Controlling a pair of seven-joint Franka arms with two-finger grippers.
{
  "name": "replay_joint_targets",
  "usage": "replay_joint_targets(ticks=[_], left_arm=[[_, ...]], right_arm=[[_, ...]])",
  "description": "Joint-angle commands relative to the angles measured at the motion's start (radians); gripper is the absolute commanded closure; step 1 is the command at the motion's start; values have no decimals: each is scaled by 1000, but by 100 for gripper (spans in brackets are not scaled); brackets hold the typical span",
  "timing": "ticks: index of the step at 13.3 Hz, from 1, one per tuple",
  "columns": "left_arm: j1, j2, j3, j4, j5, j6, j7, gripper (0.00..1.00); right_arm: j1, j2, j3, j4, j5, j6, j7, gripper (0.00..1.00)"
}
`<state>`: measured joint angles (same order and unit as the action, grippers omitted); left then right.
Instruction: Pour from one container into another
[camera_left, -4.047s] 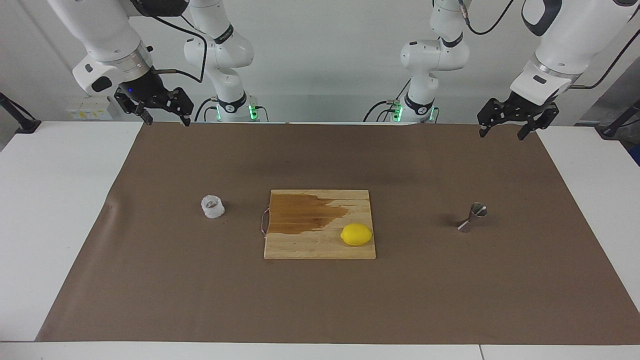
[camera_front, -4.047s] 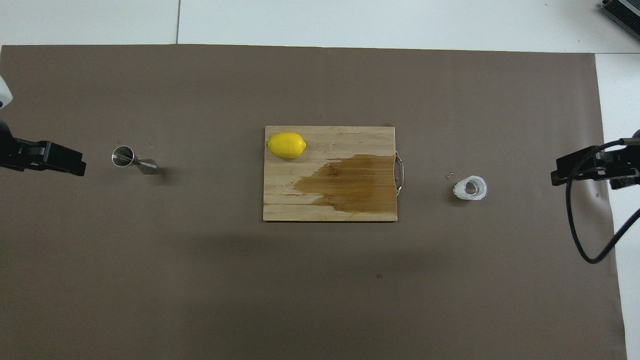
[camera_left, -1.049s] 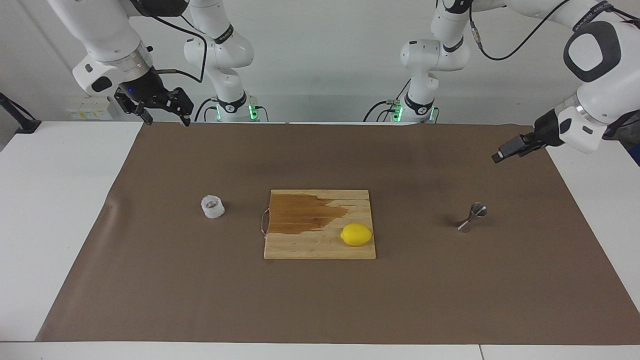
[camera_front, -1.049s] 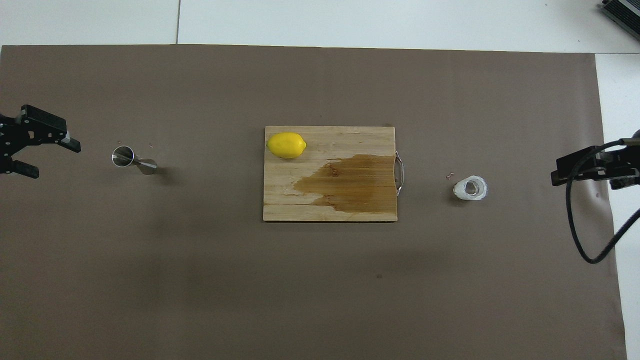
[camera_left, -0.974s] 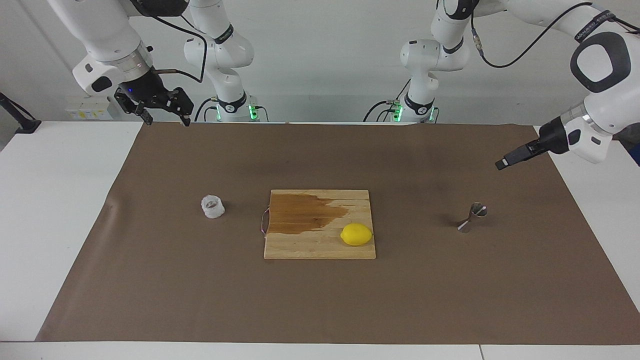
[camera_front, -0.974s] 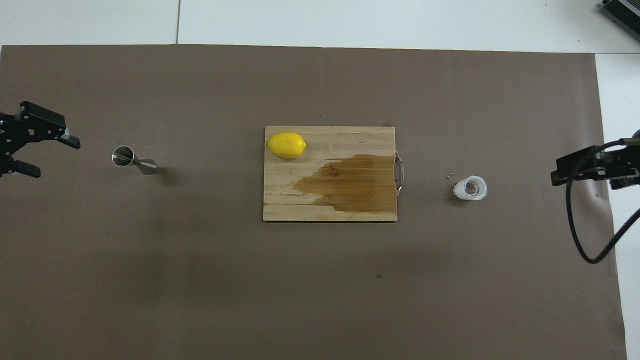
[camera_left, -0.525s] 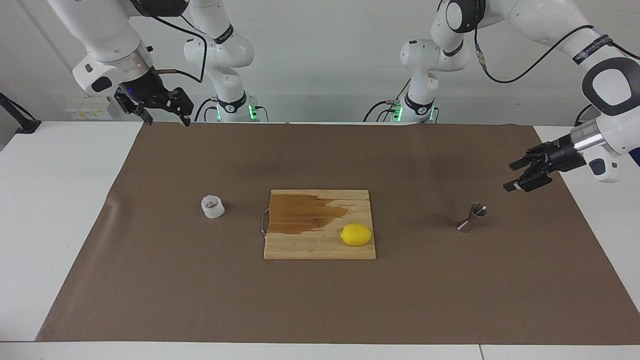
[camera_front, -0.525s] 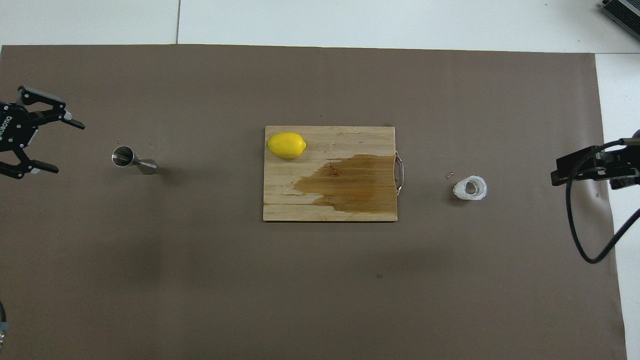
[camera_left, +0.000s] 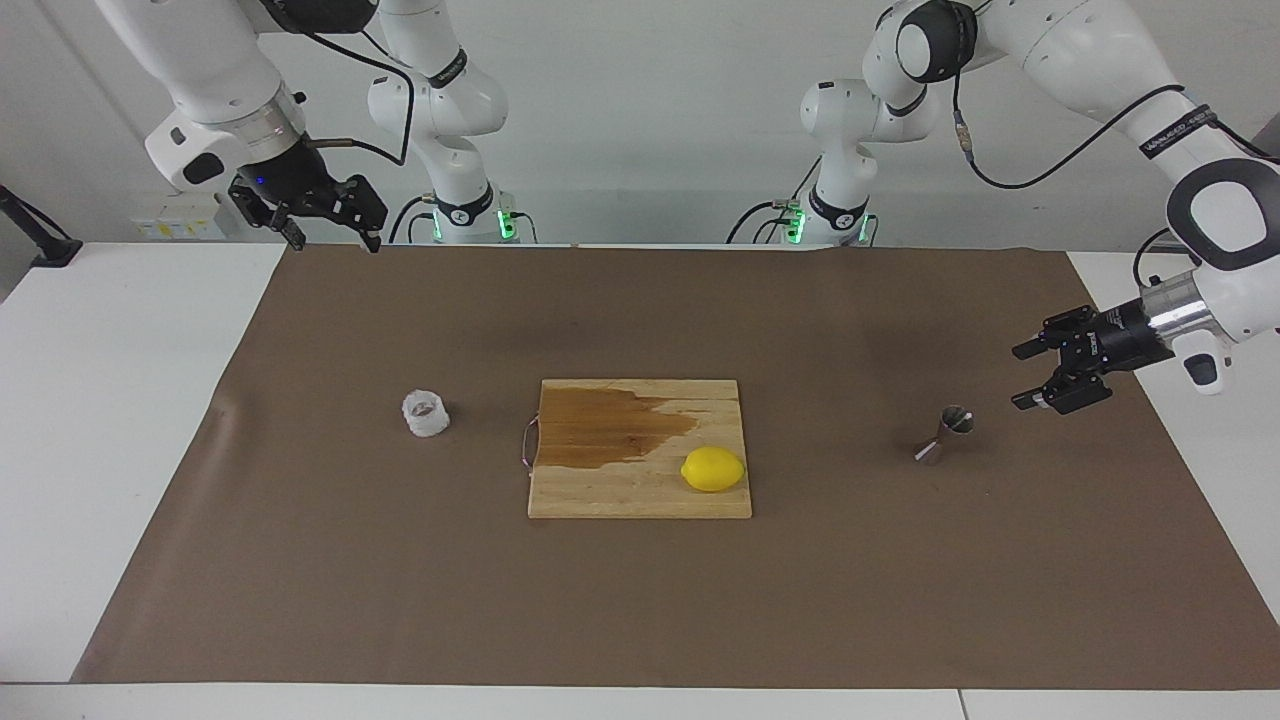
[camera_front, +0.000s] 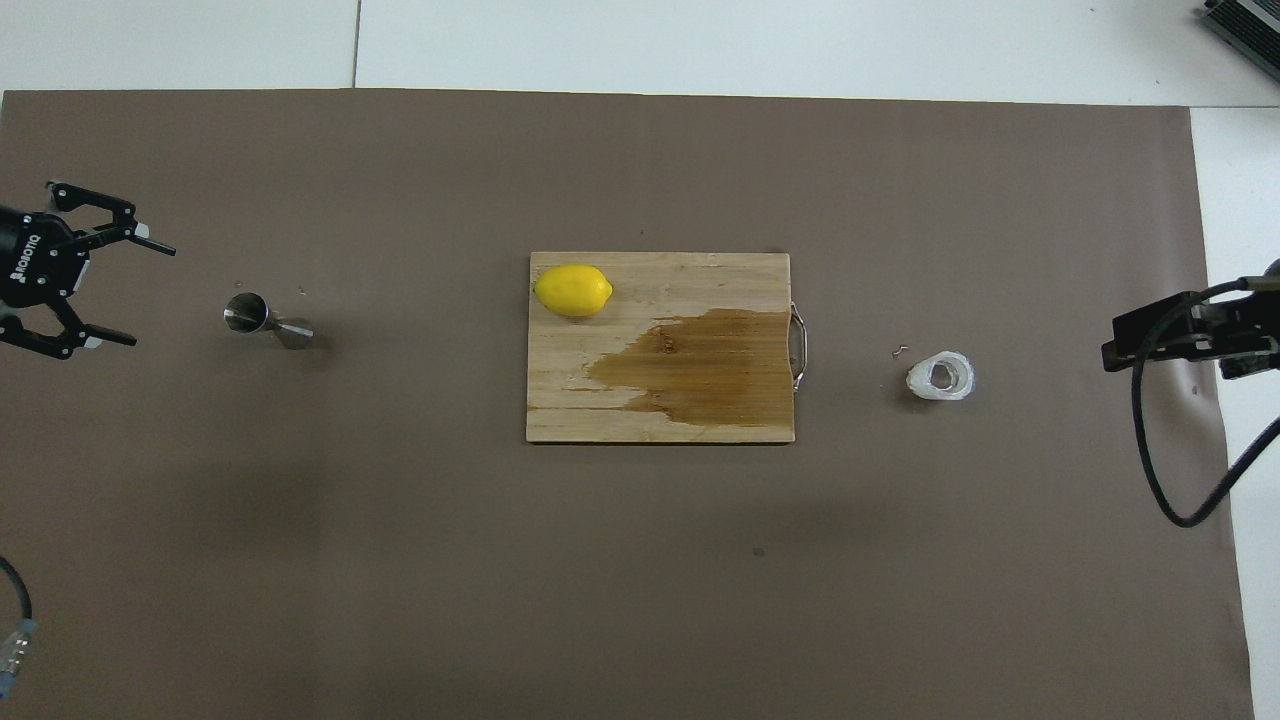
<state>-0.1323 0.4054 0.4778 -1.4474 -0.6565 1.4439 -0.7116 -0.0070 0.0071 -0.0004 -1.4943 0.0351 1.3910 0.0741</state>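
The white crinkled cup (camera_left: 425, 413) stands on the brown mat toward the right arm's end, also in the overhead view (camera_front: 941, 376). The steel jigger (camera_left: 945, 434) stands upright toward the left arm's end, also seen from overhead (camera_front: 265, 320). My left gripper (camera_left: 1017, 377) is open, turned sideways, well above the mat, beside the jigger and apart from it; it shows from overhead too (camera_front: 150, 295). My right gripper (camera_left: 335, 243) is open and empty, waiting high over the mat's right end in the overhead view, away from the cup.
A wooden cutting board (camera_left: 600, 490) with a dark wet stain lies mid-table between cup and jigger. A yellow lemon (camera_left: 713, 469) sits on its corner. The brown mat (camera_left: 640, 600) covers most of the white table.
My left gripper has come down from higher up at the jigger's end of the mat and turned sideways with its fingers spread. The right arm, cup, jigger and lemon have not moved.
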Motion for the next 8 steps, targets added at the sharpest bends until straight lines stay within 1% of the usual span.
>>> replay_joint_targets(ticks=[1,4,8], left_arm=[[3,-7,7,-99,-35,62,-11,0],[3,-5,9,-210,-49,174,-9,0],[26,-11,7,-289,-51,251,0,0]], right_arm=[[-8,-2,3,0,-4,-10,-20,0],[-8,-2,2,0,-4,-10,-20,0],[-8,-2,2,0,-4,-10,-20,0]])
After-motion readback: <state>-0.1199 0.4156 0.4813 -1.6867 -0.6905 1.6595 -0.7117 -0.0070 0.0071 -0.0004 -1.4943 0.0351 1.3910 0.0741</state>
